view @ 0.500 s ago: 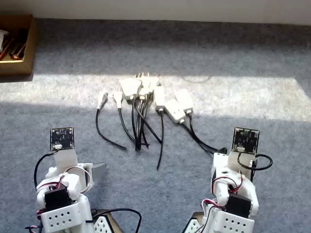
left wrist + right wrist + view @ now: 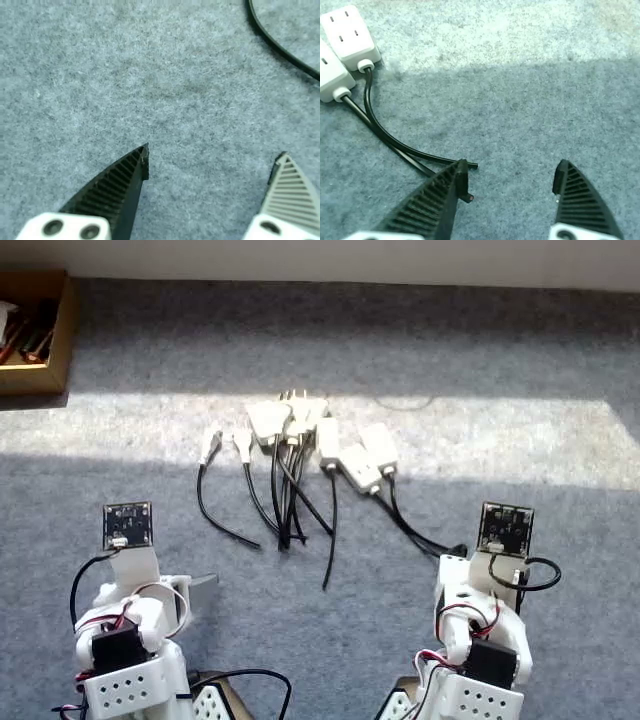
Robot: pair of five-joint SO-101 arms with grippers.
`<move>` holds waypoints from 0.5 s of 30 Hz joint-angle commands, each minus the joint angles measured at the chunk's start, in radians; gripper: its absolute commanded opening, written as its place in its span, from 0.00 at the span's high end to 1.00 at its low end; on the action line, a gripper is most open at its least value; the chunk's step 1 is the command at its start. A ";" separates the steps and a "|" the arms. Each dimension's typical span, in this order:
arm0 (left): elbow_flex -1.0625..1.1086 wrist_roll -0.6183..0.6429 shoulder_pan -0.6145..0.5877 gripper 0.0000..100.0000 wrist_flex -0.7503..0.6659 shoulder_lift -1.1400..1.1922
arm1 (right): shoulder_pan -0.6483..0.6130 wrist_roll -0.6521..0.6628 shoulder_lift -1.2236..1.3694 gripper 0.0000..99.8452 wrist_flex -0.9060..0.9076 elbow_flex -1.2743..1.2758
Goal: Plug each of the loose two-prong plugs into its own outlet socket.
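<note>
Several white outlet sockets (image 2: 355, 460) and two-prong plugs (image 2: 225, 445) on black cords (image 2: 290, 505) lie bunched at the middle of the grey carpet. My left gripper (image 2: 212, 162) is open over bare carpet, with one black cord (image 2: 280, 47) crossing beyond it. My right gripper (image 2: 512, 172) is open too, holding nothing. Two white sockets (image 2: 347, 30) lie well beyond its fingers, and their cords (image 2: 395, 145) run up to one fingertip. In the high view the left arm (image 2: 130, 640) and right arm (image 2: 485, 640) sit at the near edge, short of the bunch.
A wooden box (image 2: 35, 330) stands at the far left corner. A pale wall edge (image 2: 320, 260) runs along the back. Bare carpet lies between the two arms and to either side of the cords.
</note>
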 commanded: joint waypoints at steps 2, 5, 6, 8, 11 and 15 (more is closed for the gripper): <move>0.018 0.000 -0.007 0.62 -0.061 -0.004 | 0.010 0.008 -0.012 0.72 -0.076 0.151; 0.018 0.000 -0.007 0.62 -0.094 -0.004 | 0.031 0.003 -0.012 0.72 -0.191 0.151; 0.018 0.000 -0.007 0.62 -0.103 -0.004 | 0.039 0.003 -0.012 0.72 -0.229 0.151; 0.018 -0.002 -0.010 0.62 -0.137 -0.004 | 0.039 0.003 -0.012 0.72 -0.266 0.150; 0.012 -0.051 -0.007 0.62 -0.201 -0.004 | 0.030 0.003 -0.004 0.72 -0.252 0.127; -0.041 -0.083 -0.005 0.62 -0.255 -0.005 | 0.030 0.002 -0.004 0.72 -0.117 -0.008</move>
